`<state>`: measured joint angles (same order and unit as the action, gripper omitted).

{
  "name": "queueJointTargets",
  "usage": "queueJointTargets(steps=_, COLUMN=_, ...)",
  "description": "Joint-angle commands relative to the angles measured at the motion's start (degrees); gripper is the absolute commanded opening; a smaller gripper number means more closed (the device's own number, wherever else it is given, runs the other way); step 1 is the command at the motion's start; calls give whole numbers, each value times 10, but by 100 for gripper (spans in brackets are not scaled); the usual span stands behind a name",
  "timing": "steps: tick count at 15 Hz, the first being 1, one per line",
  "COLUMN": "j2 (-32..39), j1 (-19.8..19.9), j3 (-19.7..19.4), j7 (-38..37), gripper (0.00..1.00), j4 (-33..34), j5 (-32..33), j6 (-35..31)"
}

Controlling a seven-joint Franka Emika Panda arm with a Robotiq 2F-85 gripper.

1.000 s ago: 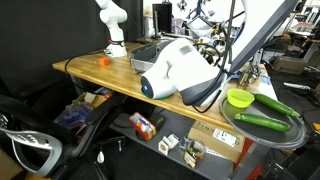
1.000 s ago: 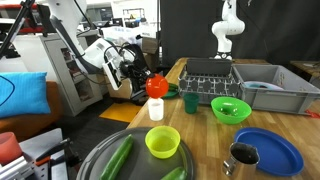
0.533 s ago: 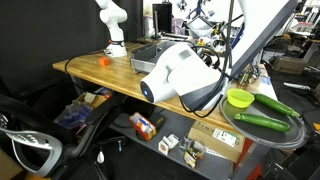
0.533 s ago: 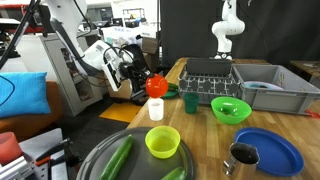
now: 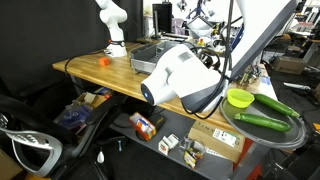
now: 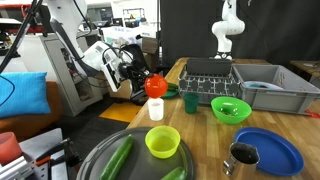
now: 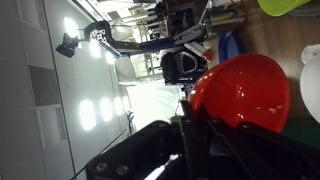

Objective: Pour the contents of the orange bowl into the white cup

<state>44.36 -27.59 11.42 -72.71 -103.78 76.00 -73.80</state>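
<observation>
Wooden table (image 6: 200, 128): orange bowl (image 6: 156, 86), green cup (image 6: 190, 101), yellow-green bowl (image 6: 163, 141) near white cup (image 6: 156, 109).

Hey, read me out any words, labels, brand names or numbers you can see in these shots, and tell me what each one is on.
No text can be read in any view.
Printed packaging on the small boxes under the table: too small and blurred to read.
The orange bowl and the white cup: no marking visible.

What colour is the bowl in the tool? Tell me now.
Orange-red; the orange bowl shows best in the wrist view.
</observation>
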Motion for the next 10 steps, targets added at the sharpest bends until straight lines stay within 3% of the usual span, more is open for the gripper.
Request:
queueJointTargets(steps=1, j2=8, j1=4, j3=8, j7=4, gripper=2, j4=5, j5=12, j6=19)
queueJointTargets(steps=10, j2=-22, j1=27, j3=17, j7=-5, gripper=2, j4=11, j5=-17, j6=-4)
